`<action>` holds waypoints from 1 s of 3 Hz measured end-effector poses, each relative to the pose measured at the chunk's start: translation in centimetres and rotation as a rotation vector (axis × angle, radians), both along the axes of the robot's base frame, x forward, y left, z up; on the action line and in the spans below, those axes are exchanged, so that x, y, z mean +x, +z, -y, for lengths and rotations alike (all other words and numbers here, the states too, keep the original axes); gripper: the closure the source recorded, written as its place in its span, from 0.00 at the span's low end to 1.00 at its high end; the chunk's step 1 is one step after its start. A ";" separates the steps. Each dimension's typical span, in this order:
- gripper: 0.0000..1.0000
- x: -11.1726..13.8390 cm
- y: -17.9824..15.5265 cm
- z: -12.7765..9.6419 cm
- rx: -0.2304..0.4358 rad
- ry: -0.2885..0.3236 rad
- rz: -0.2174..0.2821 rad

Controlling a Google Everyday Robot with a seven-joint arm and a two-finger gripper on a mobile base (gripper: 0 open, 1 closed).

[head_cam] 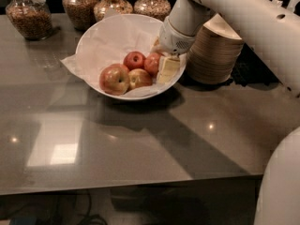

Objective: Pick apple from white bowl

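Reaching down from the upper right, the robot's arm (234,13) has its claw (164,70) dipped inside the white bowl (93,32), right at the bowl's right-hand edge. That spot makes sense: the apple (151,63) it's after sits on that side of the pile, so coming in over the near rim probably keeps the claw off the other fruit. The claw is down at the apple's right side, but whether it's actually clamped on or just parked beside it, can't tell from this angle.

The apple itself is round and an even orange-red, partly hidden behind the claw. It's nestled against a smaller, darker red apple (134,60) on its left and a pair of yellower apples (114,78) in front, all resting on crinkled white paper (117,36) lining the bowl. The bowl sits on the grey desk (140,139), just beside a stack of beige bowls (215,55). Tight neighbours, so a lift could nudge them.
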State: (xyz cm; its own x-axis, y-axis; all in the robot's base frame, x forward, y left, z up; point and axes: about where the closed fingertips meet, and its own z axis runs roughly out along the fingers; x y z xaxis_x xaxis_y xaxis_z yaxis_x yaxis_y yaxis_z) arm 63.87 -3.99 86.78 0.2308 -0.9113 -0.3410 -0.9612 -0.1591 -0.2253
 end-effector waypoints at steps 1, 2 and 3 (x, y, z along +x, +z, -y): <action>0.50 0.2 -0.9 1.3 -0.010 -0.031 -0.013; 0.74 0.2 -1.1 1.7 -0.008 -0.044 -0.020; 0.96 0.3 0.4 2.4 0.022 -0.058 -0.019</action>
